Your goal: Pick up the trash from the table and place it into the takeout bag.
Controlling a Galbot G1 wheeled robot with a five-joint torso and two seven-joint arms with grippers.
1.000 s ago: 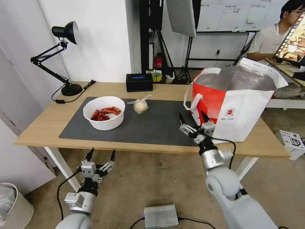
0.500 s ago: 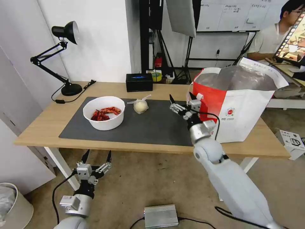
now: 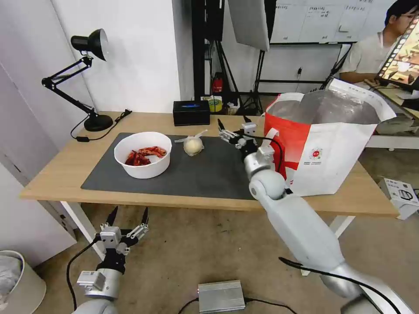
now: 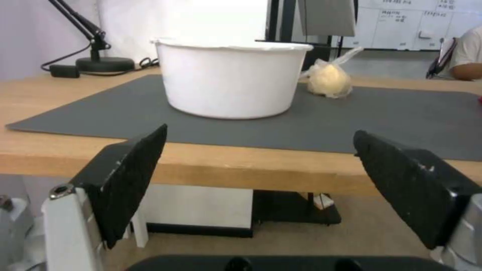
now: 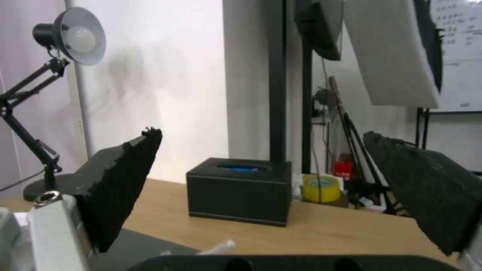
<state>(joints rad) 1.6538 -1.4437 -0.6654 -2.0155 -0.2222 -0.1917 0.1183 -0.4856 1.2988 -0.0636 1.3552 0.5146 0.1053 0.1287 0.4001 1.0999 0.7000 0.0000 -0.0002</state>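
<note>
On the dark mat (image 3: 209, 174) of the table (image 3: 56, 174) stand a white bowl (image 3: 142, 155) of red scraps and a knotted clear bag (image 3: 193, 145) around a pale ball. My right gripper (image 3: 232, 122) hovers open above the mat, just right of the knotted bag and beside the takeout bag (image 3: 331, 139), which stands open at the table's right end. My left gripper (image 3: 129, 212) is held open in front of the table's front edge. In the left wrist view, the bowl (image 4: 231, 79) and knotted bag (image 4: 329, 79) lie beyond the open left gripper (image 4: 260, 132).
A black tissue box (image 3: 191, 112) sits at the table's back edge, seen ahead of the right gripper (image 5: 262, 133) as the tissue box (image 5: 238, 192). A desk lamp (image 3: 94, 43) stands at the back left. A metal box (image 3: 220, 295) lies on the floor.
My right gripper rose from the table's front edge and travelled back and left over the mat, toward the knotted bag. The left arm sank a little lower.
</note>
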